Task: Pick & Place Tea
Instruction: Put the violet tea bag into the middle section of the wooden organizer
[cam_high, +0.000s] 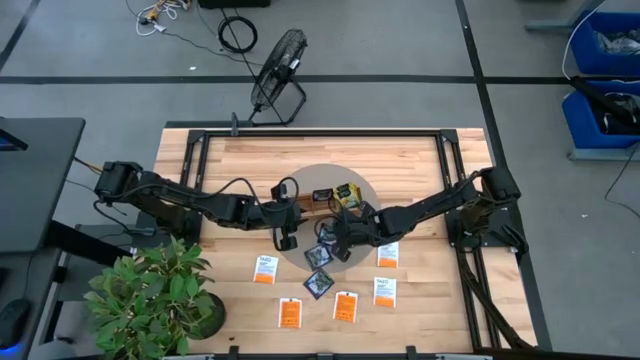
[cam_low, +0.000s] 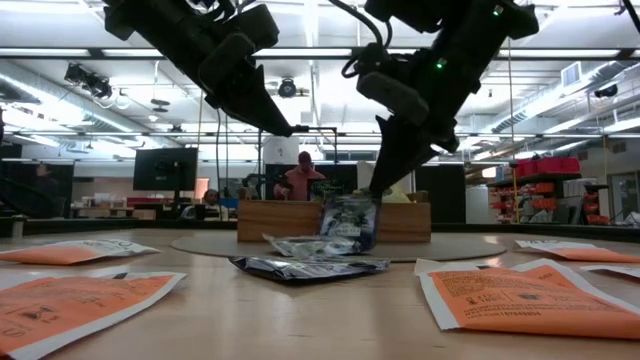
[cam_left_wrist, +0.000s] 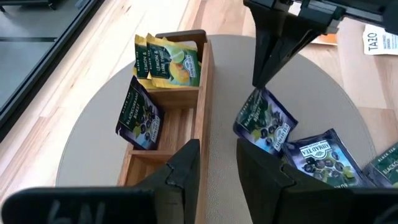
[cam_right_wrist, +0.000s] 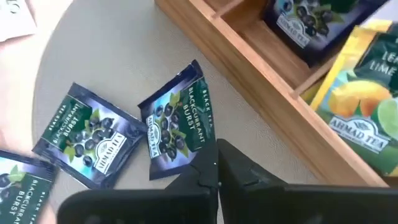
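My right gripper (cam_high: 337, 238) is shut on a dark blue-black tea packet (cam_left_wrist: 264, 121) over the round grey mat (cam_high: 300, 175). My left gripper (cam_left_wrist: 217, 165) hovers open just to the left of it, above the mat and touching nothing. One more dark packet lies flat on the mat beside the held one. The wooden tray (cam_left_wrist: 205, 81) on the mat holds two yellow-green packets (cam_left_wrist: 168, 59) and one dark packet (cam_left_wrist: 140, 115), each leaning in a compartment. Several orange-and-white packets (cam_high: 345, 305) lie flat near the near edge. My right gripper pinches the dark packet by its top edge (cam_left_wrist: 264, 93) between both fingers (cam_low: 385, 170), coming from above and pointing down. The packet hangs upright below the fingers (cam_low: 350, 220). Its lower edge is at the mat; I cannot tell whether it is lifted clear.
A potted plant (cam_high: 150, 295) overhangs the table's near left corner. A fan (cam_high: 278, 70) stands beyond the far edge. Another dark packet (cam_high: 318, 283) lies on the wood near the mat. People (cam_low: 303, 175) sit in the room behind the table.
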